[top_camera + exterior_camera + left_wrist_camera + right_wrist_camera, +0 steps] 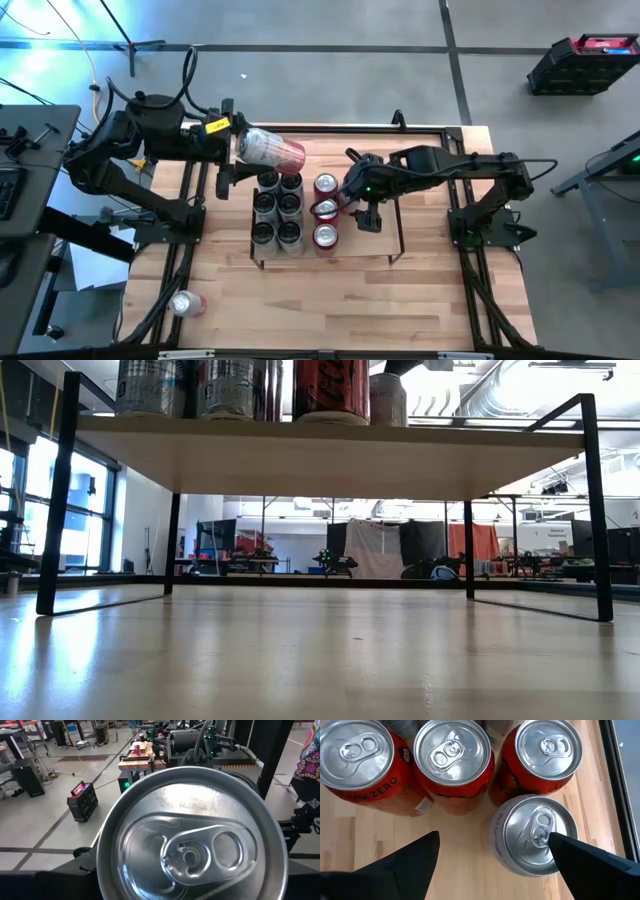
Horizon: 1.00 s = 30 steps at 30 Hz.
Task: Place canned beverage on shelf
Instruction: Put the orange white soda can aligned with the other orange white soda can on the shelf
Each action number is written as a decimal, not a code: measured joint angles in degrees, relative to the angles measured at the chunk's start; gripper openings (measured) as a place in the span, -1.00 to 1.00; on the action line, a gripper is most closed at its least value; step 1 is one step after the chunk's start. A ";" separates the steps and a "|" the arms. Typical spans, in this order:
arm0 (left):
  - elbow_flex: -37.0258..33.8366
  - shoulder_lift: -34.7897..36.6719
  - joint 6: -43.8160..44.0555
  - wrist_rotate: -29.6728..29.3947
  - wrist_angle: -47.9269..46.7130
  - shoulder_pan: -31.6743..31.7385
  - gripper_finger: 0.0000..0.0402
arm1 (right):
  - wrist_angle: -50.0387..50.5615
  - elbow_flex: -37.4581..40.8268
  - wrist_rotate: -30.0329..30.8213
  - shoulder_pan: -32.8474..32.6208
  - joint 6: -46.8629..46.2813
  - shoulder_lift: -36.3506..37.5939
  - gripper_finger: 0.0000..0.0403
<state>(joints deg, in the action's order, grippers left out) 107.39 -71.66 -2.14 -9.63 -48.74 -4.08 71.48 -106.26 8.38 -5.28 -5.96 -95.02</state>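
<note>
The pale plank table (330, 300) fills the lower middle of the high view, and at its centre sits the shelf (370, 245), a flat light-wood board on thin black wire frames, carrying two rows of dark round cans (277, 207) and a column of red cans (325, 210) with shiny metal lids. At upper left, the left gripper (235, 145) clamps a smooth pink-and-silver can (270, 149) lying sideways above the shelf's top-left corner. At centre right the right gripper (345, 200) hovers over the red cans, fingers spread wide and holding nothing; another can (186, 303) stands upright at the table's lower left.
</note>
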 joint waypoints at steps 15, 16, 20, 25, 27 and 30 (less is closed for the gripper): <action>-0.04 -0.02 0.53 -0.61 -0.81 0.00 0.39 | 5.12 -0.11 0.57 0.00 -2.03 1.18 0.80; -0.04 -0.02 0.52 -0.61 -0.90 0.00 0.39 | 5.46 -0.53 0.31 0.00 -2.19 1.20 0.80; -0.04 -0.02 0.49 -0.61 -1.00 0.00 0.39 | 4.20 -2.34 0.95 -0.02 -2.62 1.37 0.80; -0.04 -0.02 0.47 -0.59 -1.05 0.00 0.39 | -0.19 -2.48 0.31 0.00 -1.46 1.25 0.80; -0.04 -0.02 0.47 -0.60 -1.11 0.00 0.39 | -0.88 -2.55 0.01 -0.01 -0.91 0.61 0.80; -0.04 -0.02 0.52 -0.61 -1.11 -0.37 0.39 | 0.30 -2.53 -0.51 0.04 -0.14 -0.81 0.80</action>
<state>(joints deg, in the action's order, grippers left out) 107.35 -71.68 -1.62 -10.24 -49.85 -4.45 71.79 -108.79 7.88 -5.24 -6.09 -95.83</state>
